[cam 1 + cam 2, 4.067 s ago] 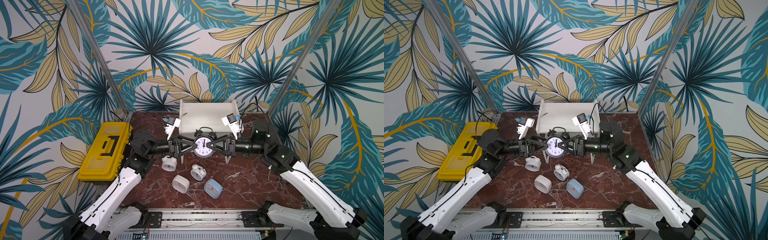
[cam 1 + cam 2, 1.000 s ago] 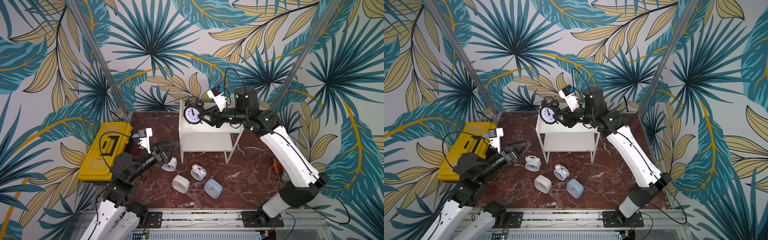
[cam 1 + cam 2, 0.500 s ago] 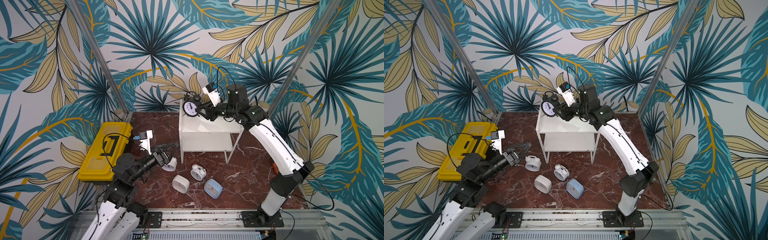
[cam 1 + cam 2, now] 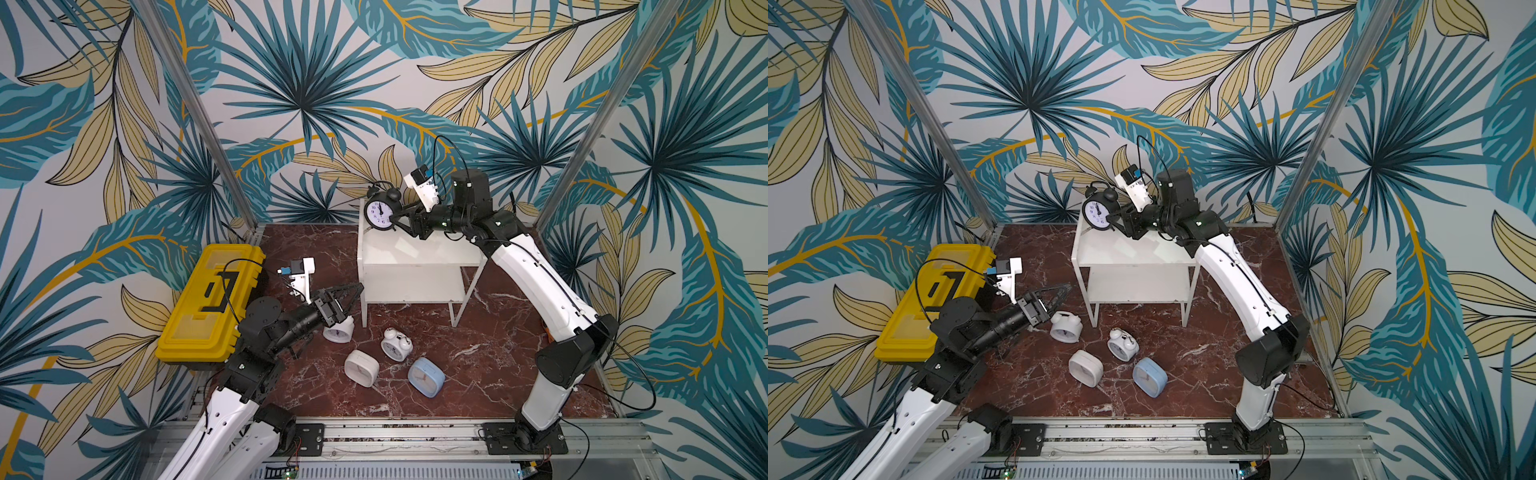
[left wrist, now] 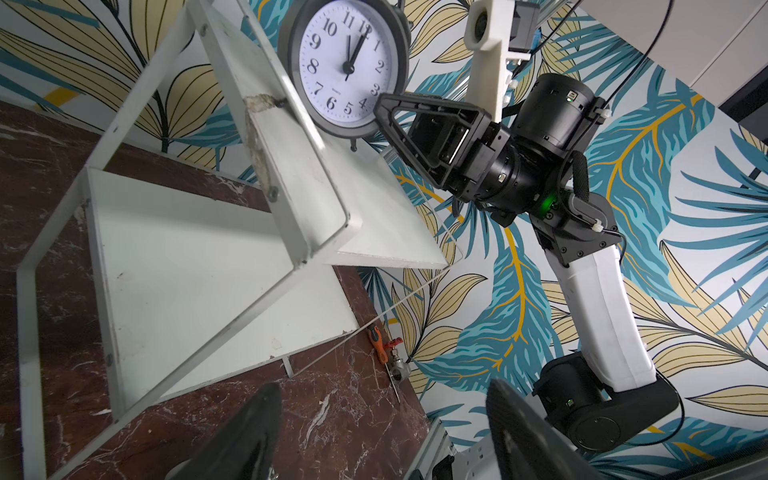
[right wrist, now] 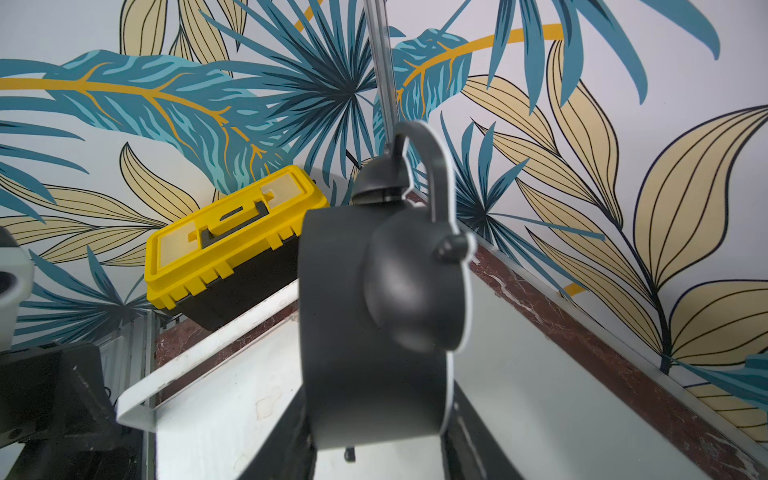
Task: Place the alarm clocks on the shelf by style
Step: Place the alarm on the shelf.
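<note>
**Top views.** Vs ~4 s back: black clock (image 4: pixel 380 212) is no longer low in front of the shelf (image 4: pixel 415 253) between both grippers. It's now up at the top board's back-L corner, by the raised side panel. R gripper (image 4: pixel 397 217) alone holds it, clamped on the drum. Vs 0.5 s back: clock barely shifted, R arm folded a bit more.

L gripper (image 4: pixel 352 297) has pulled off and sits low by shelf's front-L leg. Its jaws are spread wide w/ nothing betw them, just above a white twin-bell clock (image 4: pixel 338 332). Unmoved on the tabletop (image 4: pixel 498 374) in front of shelf: 2nd twin-bell (image 4: pixel 396 342), white square clock (image 4: pixel 361 368), blue square clock (image 4: pixel 426 376). Yellow toolbox (image 4: pixel 212 303) is at far L. Both top views agree.

Black clock orientation: bells + handle up, feet down. Feet-to-handle axis is near vertical w/ a slight lean. Dial faces front-L, toward L arm.

**L wrist.** Looks up at the dial (image 5: pixel 347 68). One R finger (image 5: pixel 415 108) lies on the dial-side rim, its mate is hidden behind. A foot hangs close over the top board; contact: can't tell. L fingers (image 5: pixel 249 440) are far apart, empty. Orange screwdriver (image 5: pixel 384 345) lies on the tabletop past the shelf.

**R wrist.** Drum (image 6: pixel 374 311) is seen edge-on, w/ dark fingers (image 6: pixel 270 453) either side. Top board is under it, toolbox (image 6: pixel 228 249) beyond.
</note>
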`<action>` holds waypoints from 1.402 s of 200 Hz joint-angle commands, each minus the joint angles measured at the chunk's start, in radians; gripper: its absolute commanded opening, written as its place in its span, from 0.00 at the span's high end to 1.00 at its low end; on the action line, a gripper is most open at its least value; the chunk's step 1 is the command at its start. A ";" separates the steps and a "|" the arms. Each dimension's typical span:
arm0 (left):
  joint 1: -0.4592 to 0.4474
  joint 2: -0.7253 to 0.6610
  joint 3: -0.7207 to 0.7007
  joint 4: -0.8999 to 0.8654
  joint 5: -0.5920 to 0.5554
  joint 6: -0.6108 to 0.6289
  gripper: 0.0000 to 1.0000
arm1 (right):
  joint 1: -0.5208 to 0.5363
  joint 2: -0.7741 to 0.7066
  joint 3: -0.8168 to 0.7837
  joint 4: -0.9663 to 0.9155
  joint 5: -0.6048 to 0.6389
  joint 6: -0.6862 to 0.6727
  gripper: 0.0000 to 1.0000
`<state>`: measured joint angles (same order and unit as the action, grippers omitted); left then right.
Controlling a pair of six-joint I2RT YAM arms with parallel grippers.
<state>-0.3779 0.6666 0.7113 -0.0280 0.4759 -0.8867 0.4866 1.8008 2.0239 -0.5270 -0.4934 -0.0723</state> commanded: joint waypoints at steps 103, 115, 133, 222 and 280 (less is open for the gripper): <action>0.003 -0.019 -0.051 0.042 0.004 0.010 0.21 | -0.011 -0.030 -0.056 -0.010 0.028 0.002 0.45; 0.003 -0.018 -0.052 0.042 0.004 0.012 0.21 | -0.016 -0.039 -0.068 -0.003 0.033 0.004 0.44; 0.003 -0.018 -0.053 0.042 0.005 0.014 0.21 | -0.027 -0.053 -0.084 0.000 0.035 0.010 0.44; 0.002 -0.018 -0.052 0.033 0.009 0.027 0.20 | -0.038 -0.062 -0.088 -0.009 0.024 0.023 0.47; 0.003 -0.016 0.041 -0.237 -0.180 0.081 0.11 | -0.009 -0.253 -0.232 -0.024 0.071 0.102 0.44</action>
<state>-0.3779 0.6594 0.6804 -0.0902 0.4313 -0.8494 0.4515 1.6890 1.8732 -0.5354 -0.4534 -0.0216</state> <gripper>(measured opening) 0.860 0.558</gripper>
